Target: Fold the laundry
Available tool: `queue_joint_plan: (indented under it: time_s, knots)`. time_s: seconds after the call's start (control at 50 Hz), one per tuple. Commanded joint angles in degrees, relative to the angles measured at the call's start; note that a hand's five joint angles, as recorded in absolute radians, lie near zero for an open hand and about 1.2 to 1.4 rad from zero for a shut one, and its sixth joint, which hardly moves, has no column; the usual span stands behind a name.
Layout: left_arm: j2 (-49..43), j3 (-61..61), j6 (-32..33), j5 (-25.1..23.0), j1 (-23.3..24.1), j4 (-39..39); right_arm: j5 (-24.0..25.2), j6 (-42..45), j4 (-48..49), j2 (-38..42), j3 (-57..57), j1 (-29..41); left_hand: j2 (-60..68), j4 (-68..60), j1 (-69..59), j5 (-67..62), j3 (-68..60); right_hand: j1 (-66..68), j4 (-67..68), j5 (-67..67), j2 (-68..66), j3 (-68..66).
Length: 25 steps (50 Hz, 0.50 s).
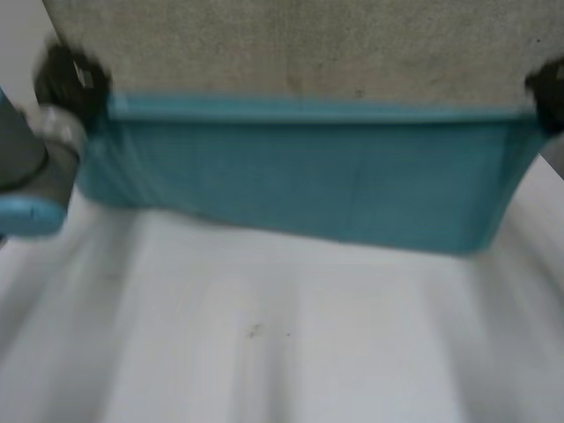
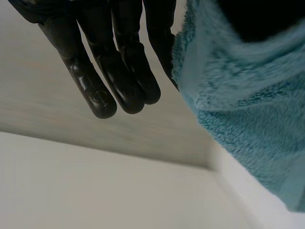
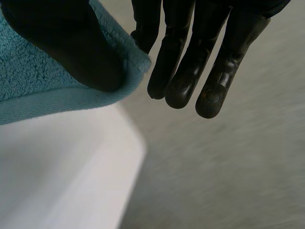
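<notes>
A teal towel (image 1: 300,176) hangs stretched wide between my two hands above the far part of the white table (image 1: 264,335). My left hand (image 1: 72,77) holds its upper left corner. In the left wrist view the towel (image 2: 248,109) is pinched between the thumb (image 2: 257,19) and the nearest finger, while the other fingers (image 2: 119,71) point straight out. My right hand (image 1: 548,92) holds the upper right corner. There the thumb (image 3: 71,43) presses the towel's hemmed corner (image 3: 38,81) against a finger, with the remaining fingers (image 3: 190,62) straight.
The towel's lower edge hangs close over the table. Beyond the table's far edge lies beige floor (image 1: 291,44). A rounded table corner (image 3: 71,167) sits below my right hand, with grey floor (image 3: 228,167) beside it. My left arm (image 1: 26,167) stands at the table's left side.
</notes>
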State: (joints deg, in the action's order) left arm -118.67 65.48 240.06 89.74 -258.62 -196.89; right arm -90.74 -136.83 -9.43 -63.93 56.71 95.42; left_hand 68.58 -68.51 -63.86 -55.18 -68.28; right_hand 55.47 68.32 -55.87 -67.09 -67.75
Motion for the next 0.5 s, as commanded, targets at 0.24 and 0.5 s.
queue_joint_plan:
  time_s: [0.24,0.5]
  knots:
    - [6.6,9.1,-19.7,-5.8,0.9,-14.9,3.5,-15.6,11.1,-12.1,13.5,2.8,11.4,-11.5,-16.1,-14.8,-11.7,24.5,11.7,-14.1,-12.9,-12.2]
    - [3.5,35.6,-19.3,-11.8,0.6,-14.4,4.6,-13.2,11.5,-7.7,35.5,2.3,11.4,-11.5,-16.1,-14.8,-11.7,24.5,11.7,-14.1,-12.9,-12.2]
